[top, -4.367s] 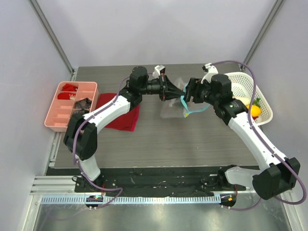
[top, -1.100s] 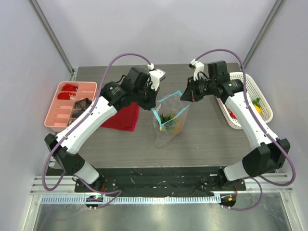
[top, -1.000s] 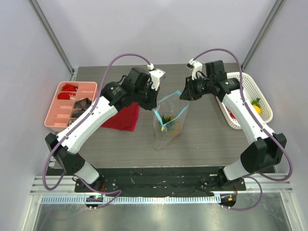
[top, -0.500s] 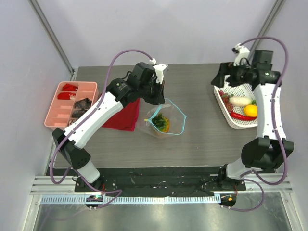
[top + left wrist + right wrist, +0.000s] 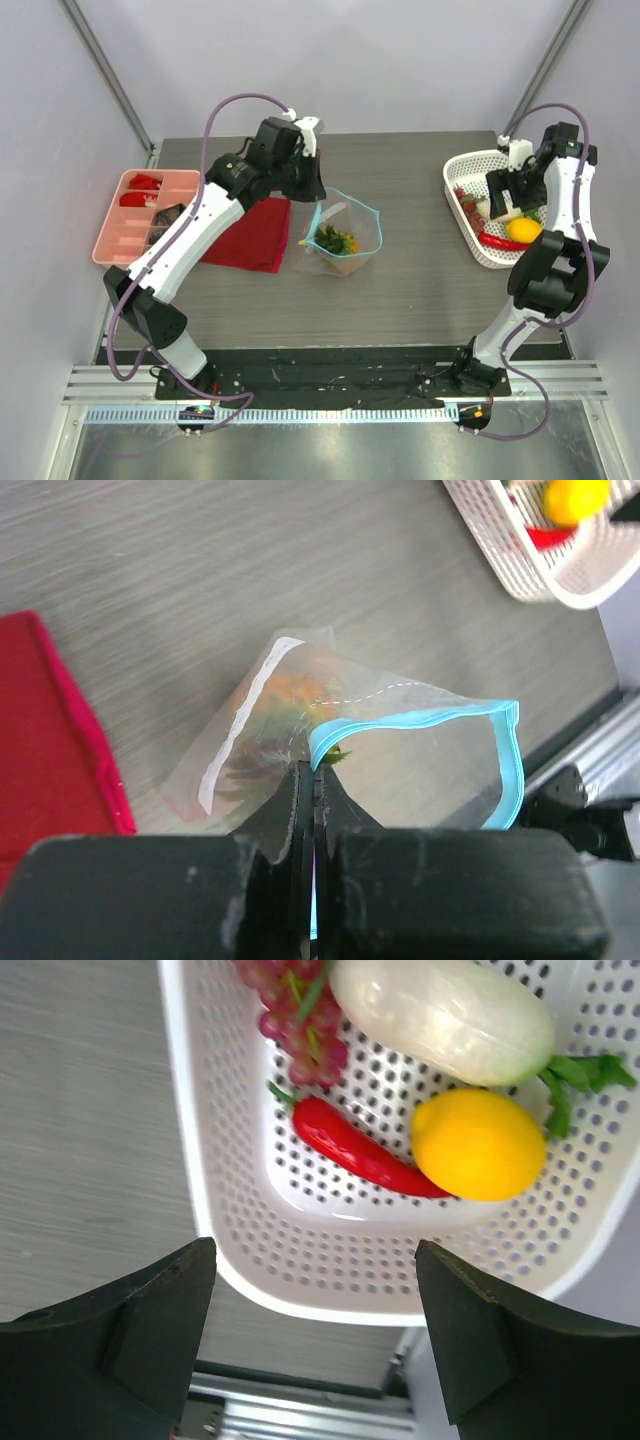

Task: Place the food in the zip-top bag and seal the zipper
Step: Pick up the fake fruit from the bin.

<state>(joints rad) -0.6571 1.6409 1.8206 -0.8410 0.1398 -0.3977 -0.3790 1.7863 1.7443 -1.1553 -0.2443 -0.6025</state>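
Zip-top bag [image 5: 346, 238] was pinched by the left gripper [image 5: 313, 780]; the open right gripper [image 5: 315, 1260] should grab the red chili [image 5: 355, 1152] gently.

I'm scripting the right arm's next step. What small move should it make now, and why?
Probably lower the open right pincer onto the red chili and close. It hangs above the white basket with the chili lying exposed beneath it, while the left pincer holds the zip-top bag with its mouth open.

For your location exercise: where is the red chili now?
Top view, right side: the glossy red chili lies in the white perforated plastic basket, against the round yellow fruit.
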